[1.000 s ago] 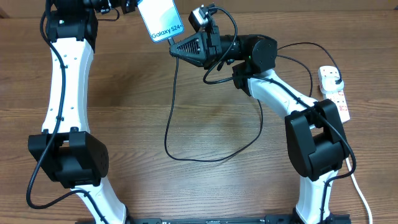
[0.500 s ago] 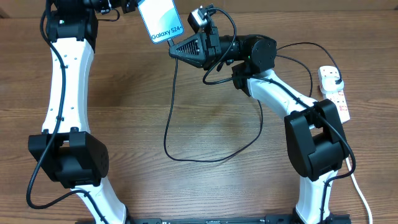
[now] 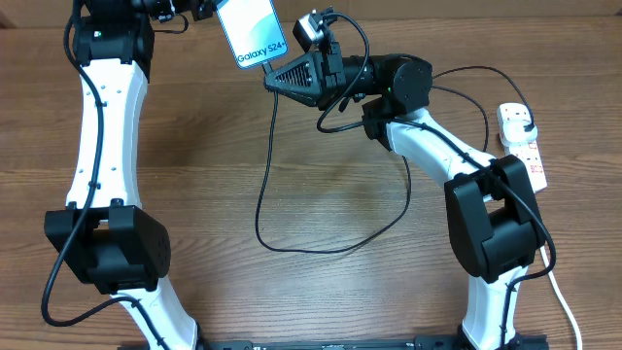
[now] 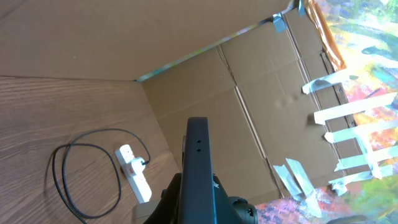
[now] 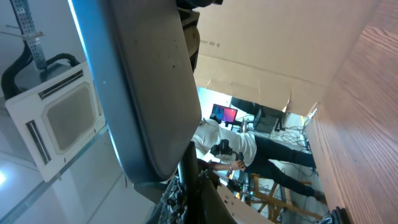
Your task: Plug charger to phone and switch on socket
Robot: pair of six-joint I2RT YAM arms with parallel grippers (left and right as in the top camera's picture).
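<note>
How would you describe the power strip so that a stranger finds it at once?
From above, go to the right edge of the wooden table, past the right arm. There lies the socket, a long white strip. Unlike the thin black charger cable that runs to it, it carries small red switches.

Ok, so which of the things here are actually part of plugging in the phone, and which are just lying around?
For the job: phone, in the left gripper; charger cable, end at the right gripper; white power strip.
Just around: cardboard wall; wooden table; person in the background.
</note>
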